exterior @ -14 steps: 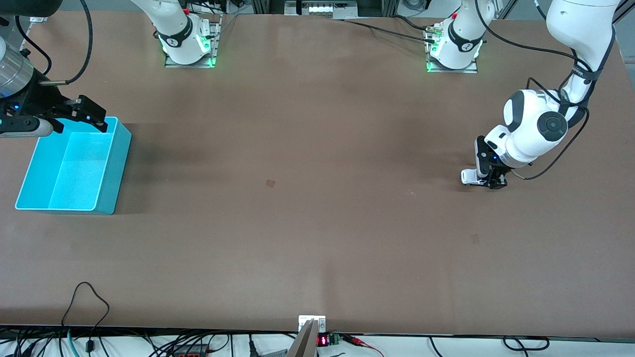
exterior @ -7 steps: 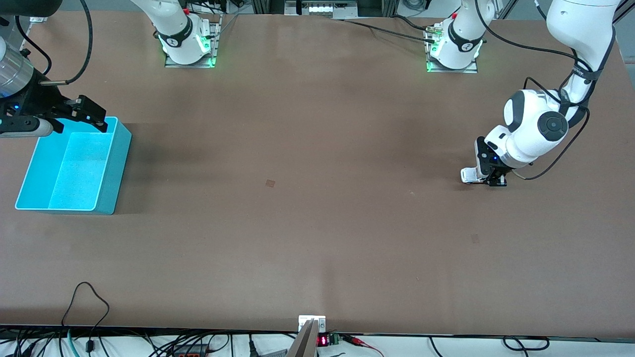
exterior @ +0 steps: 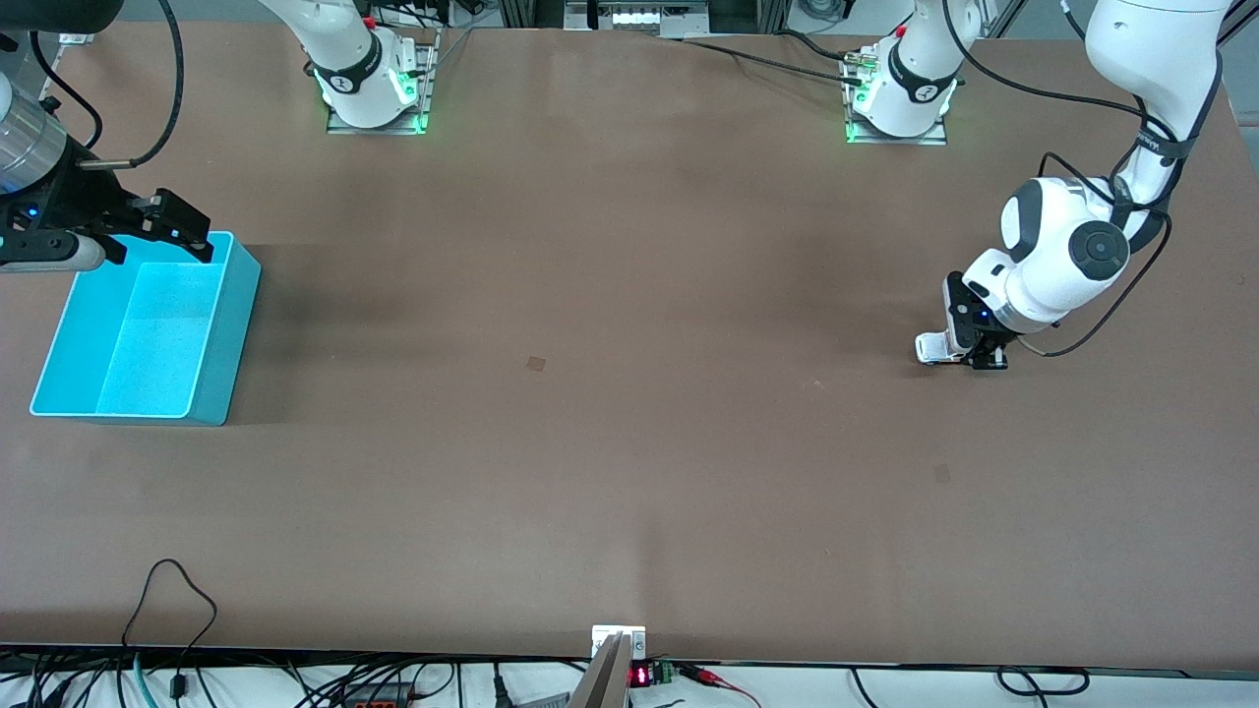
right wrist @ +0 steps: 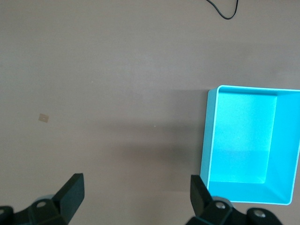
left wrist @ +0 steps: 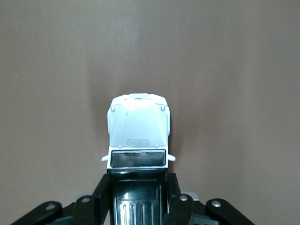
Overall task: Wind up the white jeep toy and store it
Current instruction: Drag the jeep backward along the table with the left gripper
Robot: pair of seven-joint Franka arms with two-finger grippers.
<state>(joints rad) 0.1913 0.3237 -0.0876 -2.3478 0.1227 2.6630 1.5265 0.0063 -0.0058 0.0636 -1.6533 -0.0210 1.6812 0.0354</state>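
The white jeep toy (exterior: 929, 347) (left wrist: 138, 126) stands on the brown table toward the left arm's end, its white hood poking out ahead of the hand. My left gripper (exterior: 972, 356) (left wrist: 138, 197) is down at the table and shut on the jeep's black-roofed cabin, one finger (left wrist: 101, 197) against each side. The jeep's rear is hidden under the hand. My right gripper (exterior: 160, 246) (right wrist: 136, 187) hangs open and holds nothing, over the edge of the cyan bin (exterior: 231, 334) (right wrist: 208, 136) at the right arm's end.
Nothing lies inside the cyan bin. A small square mark (exterior: 535, 363) sits mid-table. A black cable loop (exterior: 172, 580) lies by the table edge nearest the front camera. The arm bases (exterior: 374, 88) (exterior: 900, 98) stand along the farthest edge.
The left gripper's fingers have closed onto the jeep toy, and hand and toy shifted very slightly. The right arm has not moved.
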